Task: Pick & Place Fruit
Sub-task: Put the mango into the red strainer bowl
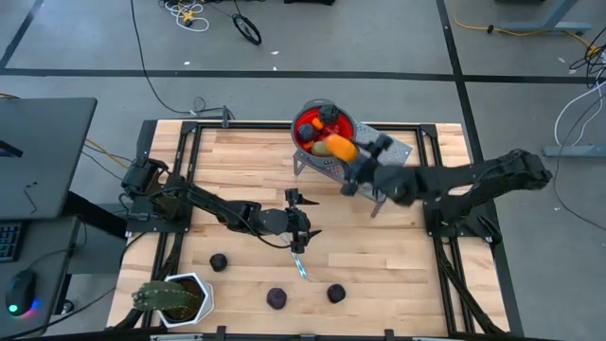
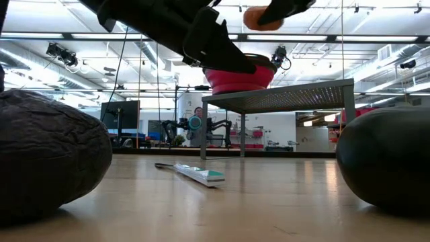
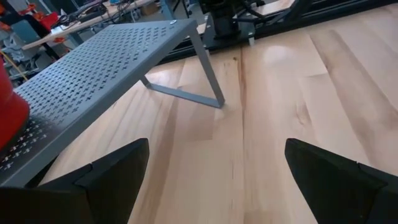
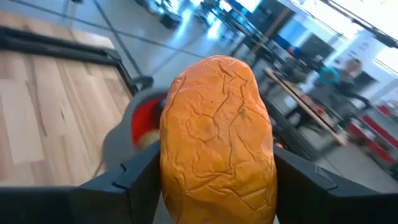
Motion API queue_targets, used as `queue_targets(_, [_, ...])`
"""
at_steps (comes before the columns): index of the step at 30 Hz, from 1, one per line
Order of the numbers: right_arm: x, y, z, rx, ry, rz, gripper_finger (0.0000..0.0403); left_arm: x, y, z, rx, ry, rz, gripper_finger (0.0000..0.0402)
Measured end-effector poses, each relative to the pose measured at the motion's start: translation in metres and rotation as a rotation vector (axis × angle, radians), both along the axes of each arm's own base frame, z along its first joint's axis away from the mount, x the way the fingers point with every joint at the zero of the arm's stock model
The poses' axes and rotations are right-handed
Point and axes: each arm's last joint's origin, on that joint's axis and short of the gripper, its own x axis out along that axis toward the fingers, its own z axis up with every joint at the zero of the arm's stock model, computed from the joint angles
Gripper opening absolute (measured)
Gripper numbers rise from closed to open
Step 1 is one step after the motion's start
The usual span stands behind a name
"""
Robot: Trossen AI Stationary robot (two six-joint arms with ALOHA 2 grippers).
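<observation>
In the high view the right gripper [image 1: 348, 163] is in the upper middle of the frame, just beside the red round bowl [image 1: 305, 123] that stands on a grey perforated metal stand [image 1: 398, 152]. Between its two dark fingers it holds an orange, oval toy fruit with a wrinkled skin [image 4: 217, 140]; the jaws press on both sides of this fruit, which fills the centre of the right wrist view. In the high view the same orange fruit [image 1: 336, 148] is at the lower right edge of the bowl. Another small orange fruit [image 1: 329, 115] lies inside the bowl, near its upper rim.

The left gripper [image 1: 301, 216] is in the middle of the frame, over the bare wooden table [image 1: 237, 161]. Its jaws are spread wide and hold nothing; the left wrist view shows only wood between the two fingers [image 3: 106, 177].

Three dark purple round fruits lie on the table in the lower part of the high view: one at lower left [image 1: 219, 262], one at the lower middle [image 1: 276, 298], one a little to the right of it [image 1: 336, 294]. A thin silver-and-teal knife [image 1: 299, 266] lies between them, just below the left gripper. A spiky green plant in a white pot [image 1: 175, 298] stands in the lower left corner.
</observation>
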Motion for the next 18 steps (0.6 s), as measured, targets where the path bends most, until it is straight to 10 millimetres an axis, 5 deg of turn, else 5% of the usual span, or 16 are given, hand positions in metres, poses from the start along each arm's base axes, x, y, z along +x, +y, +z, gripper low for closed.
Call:
queue_targets(10, [0.0, -0.083, 0.0, 0.069, 0.014, 0.047, 0.0252, -0.001, 0.001, -0.003, 0.005, 0.033, 0.004, 0.0387])
queue_targets(18, [-0.005, -0.107, -0.001, 0.217, -0.09, 0.058, 0.0257, -0.001, 0.003, -0.004, 0.003, 0.038, 0.011, 0.0387])
